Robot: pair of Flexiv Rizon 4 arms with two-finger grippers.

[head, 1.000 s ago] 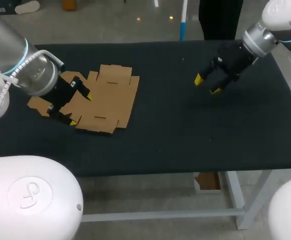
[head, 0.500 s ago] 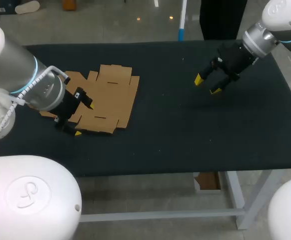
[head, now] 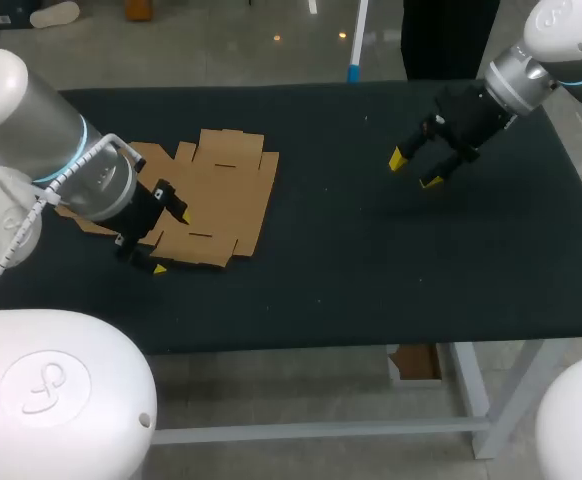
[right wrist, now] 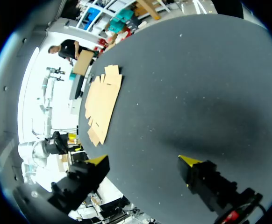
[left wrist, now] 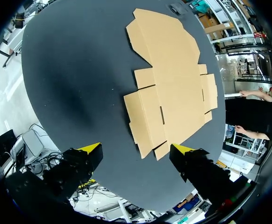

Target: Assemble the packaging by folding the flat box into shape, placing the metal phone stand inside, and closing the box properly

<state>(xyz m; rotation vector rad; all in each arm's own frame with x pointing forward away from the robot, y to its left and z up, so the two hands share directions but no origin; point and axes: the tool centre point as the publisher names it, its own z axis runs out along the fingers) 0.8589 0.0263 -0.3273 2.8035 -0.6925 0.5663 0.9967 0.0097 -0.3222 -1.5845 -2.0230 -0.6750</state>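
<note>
The flat brown cardboard box (head: pixel 211 195) lies unfolded on the left part of the black table. My left gripper (head: pixel 171 242) hangs open over its front edge, with one yellow fingertip (head: pixel 183 215) above the cardboard and the other off its edge. In the left wrist view the cardboard (left wrist: pixel 173 88) spreads ahead of the open left gripper (left wrist: pixel 136 150), and its nearest corner lies between the fingers untouched. My right gripper (head: pixel 416 170) stands open and empty above the bare cloth at the back right, far from the cardboard (right wrist: pixel 102 100). A small grey object, likely the metal phone stand, shows on the table beyond the cardboard in the left wrist view.
The black table top (head: pixel 371 270) stretches bare from the cardboard to the right edge. Its front edge runs well in front of my left gripper. The right wrist view shows dark cloth (right wrist: pixel 182 93) ahead of the right gripper (right wrist: pixel 143 161).
My left arm has lowered its open gripper toward the table, with hardly any move sideways. The right arm has not moved.
</note>
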